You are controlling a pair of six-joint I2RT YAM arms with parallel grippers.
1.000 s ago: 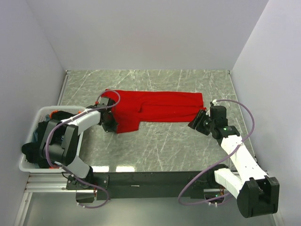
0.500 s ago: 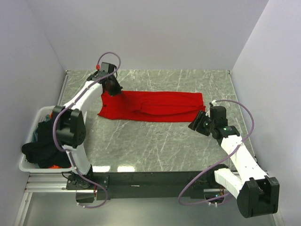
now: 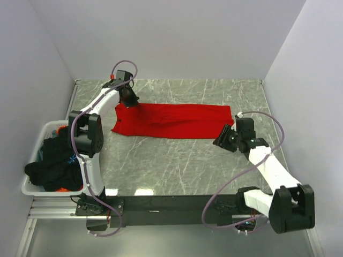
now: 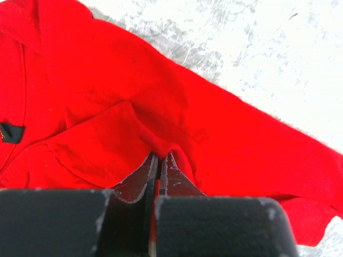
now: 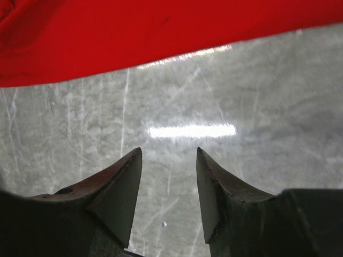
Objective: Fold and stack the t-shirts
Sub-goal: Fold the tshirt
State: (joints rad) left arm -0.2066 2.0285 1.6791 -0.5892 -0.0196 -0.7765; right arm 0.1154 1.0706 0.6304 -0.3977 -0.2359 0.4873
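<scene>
With the left tool [image 4: 161,160]: clenched tight on a pinch of the red t-shirt [image 3: 171,120], at its far left corner. With the right tool [image 5: 167,155]: released, half spread, gripping nothing, poised over bare stone just beside the shirt's near right edge, not touching it.

Spread lengthwise across the middle of the desk [image 3: 177,166], with creases and an overlapped flap near the left end; not yet folded into a neat packet. Black t-shirts [image 3: 53,160] heaped in the white basket [image 3: 33,188] off the desk's left edge, with a speck of blue among them. No stack begun so far.

Probably mid-flattening, or at the first fold of the red one. Next, most likely: bring the right tool down onto the near right corner, pinch the cloth cleanly, then lift both ends together and carry them across evenly, to avoid dragging or bunching the soft fabric.

Grey-green marbled stone underneath, glossy, with a bright lamp glare; slippery by the look of it. Plain white walls on three sides.
</scene>
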